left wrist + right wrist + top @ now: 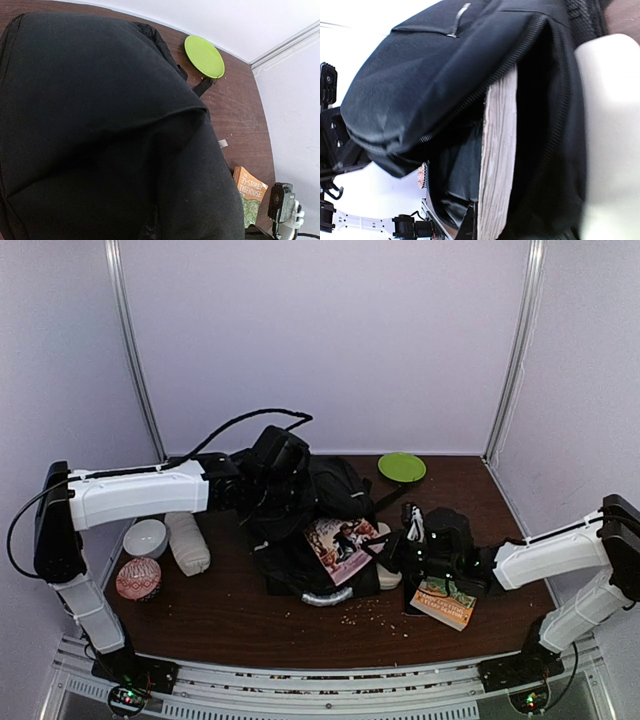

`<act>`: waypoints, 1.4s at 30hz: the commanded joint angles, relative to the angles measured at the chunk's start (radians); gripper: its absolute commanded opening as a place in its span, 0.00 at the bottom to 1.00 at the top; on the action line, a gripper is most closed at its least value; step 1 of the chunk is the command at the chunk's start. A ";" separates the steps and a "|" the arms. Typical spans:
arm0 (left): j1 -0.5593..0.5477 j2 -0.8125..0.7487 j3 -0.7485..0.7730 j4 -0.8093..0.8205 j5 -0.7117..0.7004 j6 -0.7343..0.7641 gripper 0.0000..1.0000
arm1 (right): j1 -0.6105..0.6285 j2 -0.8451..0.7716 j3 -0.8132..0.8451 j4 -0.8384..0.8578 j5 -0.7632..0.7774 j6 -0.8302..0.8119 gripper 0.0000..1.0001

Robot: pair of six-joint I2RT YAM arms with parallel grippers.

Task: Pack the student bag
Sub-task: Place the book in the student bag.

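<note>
Top view, student bag: the student bag (300, 502) lies crumpled in the middle of the surface (230, 618), reaching toward the far edge, its grey handle (325, 596) pointing to the near edge.
Top view, left pincer: the left pincer (278, 458) is at the bag's far end, black against black fabric; whether it is spread or pinching cannot be told.
Top view, right pincer: the right pincer (425, 546) is at the bag's right side, by the picture book; its state cannot be told.
Top view, other things: a picture book (340, 546) sticks out of the bag; a green plate (401, 467) lies near the far right corner; a white bowl (146, 537), a white roll (188, 543) and a red patterned ball (138, 579) are along the left edge.
Left wrist view: black bag fabric fills most of the frame, and no fingers show. The plate and the orange book lie beyond it.
Right wrist view: the bag's zipped mouth gapes open, and the page edges (496, 165) of a book stand inside. A pale blurred shape (610, 140) fills the right side, unidentifiable.
</note>
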 commanded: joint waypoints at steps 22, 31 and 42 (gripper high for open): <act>-0.147 -0.045 0.030 0.388 -0.030 -0.298 0.00 | 0.012 0.435 0.090 0.795 0.145 0.313 0.00; -0.175 -0.044 -0.019 0.415 -0.009 -0.328 0.00 | 0.012 0.466 0.060 0.743 0.376 0.390 0.00; -0.156 -0.089 -0.088 0.391 -0.046 -0.325 0.00 | -0.009 0.417 0.150 0.361 0.160 0.319 0.65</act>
